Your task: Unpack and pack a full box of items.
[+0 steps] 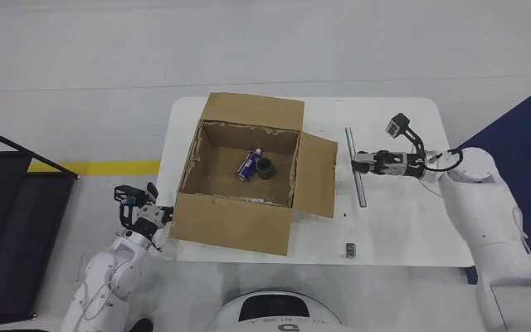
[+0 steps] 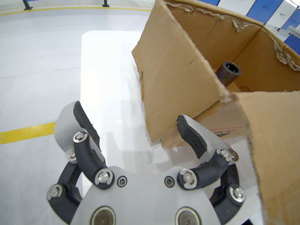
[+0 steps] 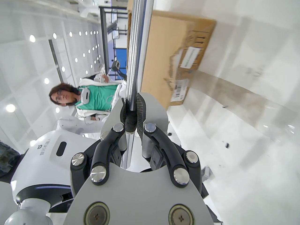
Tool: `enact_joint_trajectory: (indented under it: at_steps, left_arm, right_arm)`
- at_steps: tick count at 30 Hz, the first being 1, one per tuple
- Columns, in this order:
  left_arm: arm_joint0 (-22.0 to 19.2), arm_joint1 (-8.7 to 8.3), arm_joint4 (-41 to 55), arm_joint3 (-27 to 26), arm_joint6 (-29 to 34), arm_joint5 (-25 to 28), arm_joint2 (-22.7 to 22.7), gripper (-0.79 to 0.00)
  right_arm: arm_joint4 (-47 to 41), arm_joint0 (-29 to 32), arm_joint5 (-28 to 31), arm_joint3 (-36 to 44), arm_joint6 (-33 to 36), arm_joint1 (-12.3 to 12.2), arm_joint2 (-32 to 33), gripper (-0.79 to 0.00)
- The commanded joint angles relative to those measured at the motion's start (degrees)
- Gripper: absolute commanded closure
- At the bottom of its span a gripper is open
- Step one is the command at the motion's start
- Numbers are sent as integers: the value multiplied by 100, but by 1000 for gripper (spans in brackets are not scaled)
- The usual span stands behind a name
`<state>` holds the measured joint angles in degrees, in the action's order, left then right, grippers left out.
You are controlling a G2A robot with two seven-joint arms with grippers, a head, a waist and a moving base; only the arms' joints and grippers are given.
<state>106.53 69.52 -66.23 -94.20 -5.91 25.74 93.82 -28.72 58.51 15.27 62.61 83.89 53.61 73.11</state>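
An open cardboard box (image 1: 241,220) stands on the white table (image 1: 398,232), flaps spread. Inside lie a blue-labelled bottle (image 1: 247,164) and a dark cylinder (image 1: 265,169), the cylinder (image 2: 228,72) also showing over the box wall (image 2: 178,71). My right gripper (image 1: 358,161) is shut on a shiny metal rod (image 1: 356,166) to the right of the box; the rod (image 3: 137,45) runs between its pads (image 3: 140,111). My left gripper (image 1: 162,217) is open beside the box's near left corner, its fingers (image 2: 192,136) holding nothing.
A small dark item (image 1: 350,250) lies near the table's front edge, right of the box. A black rack (image 1: 25,224) stands on the floor at the far left. The table's right part has free room.
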Motion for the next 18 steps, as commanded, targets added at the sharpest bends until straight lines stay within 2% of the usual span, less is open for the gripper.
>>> enact_joint_trajectory:
  at_steps: [1, 11, 18]
  left_arm:
    - [51, 3, -88, -91, -25, 21, -95, -785]
    - [216, 3, -377, -296, -82, 24, -407, -785]
    - [290, -14, -305, -316, -196, 17, -350, -785]
  right_arm:
    - [-101, -43, -177, 320, 47, 42, -170, 0]
    - [177, -582, -1043, 1018, -640, 318, -1189, 0]
    - [235, -1198, -1541, 551, -1023, 623, -2005, 0]
